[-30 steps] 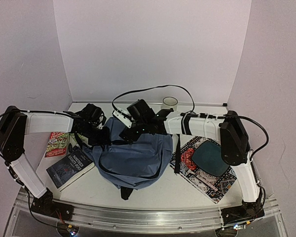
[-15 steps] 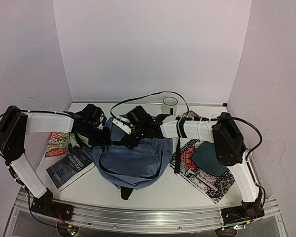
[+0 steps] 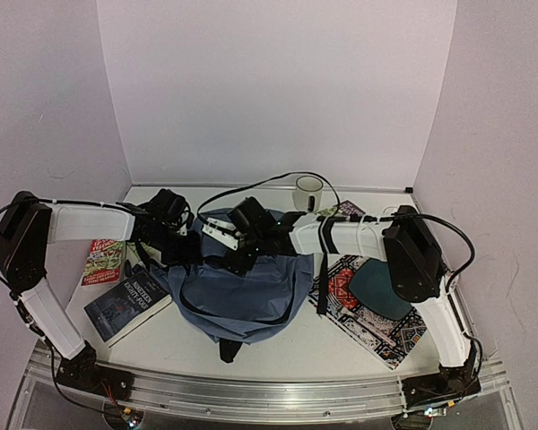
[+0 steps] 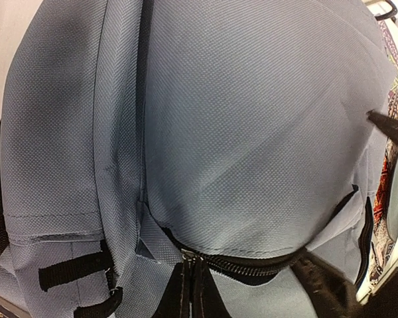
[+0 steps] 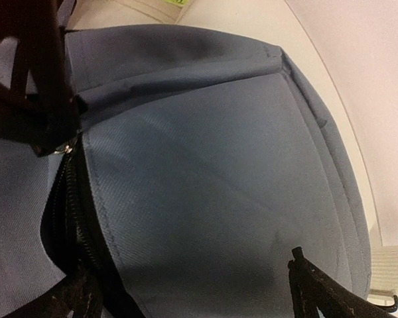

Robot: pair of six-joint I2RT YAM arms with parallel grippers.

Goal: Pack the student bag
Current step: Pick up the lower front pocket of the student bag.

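Student bag (image 3: 242, 291) lies slumped, with the patterned mat (image 3: 377, 327) just to its right and the books (image 3: 125, 300) just to its left. Over the last second the right gripper (image 5: 189, 268) has slid leftward and lower across the bag's far edge, its jaws widening a touch, so it looks ready to take the flap. It stands spread wide above the fabric, holding nothing. The left gripper (image 5: 53, 132) is pressed together at the zipper pull (image 5: 67, 150), apparently pinching it.
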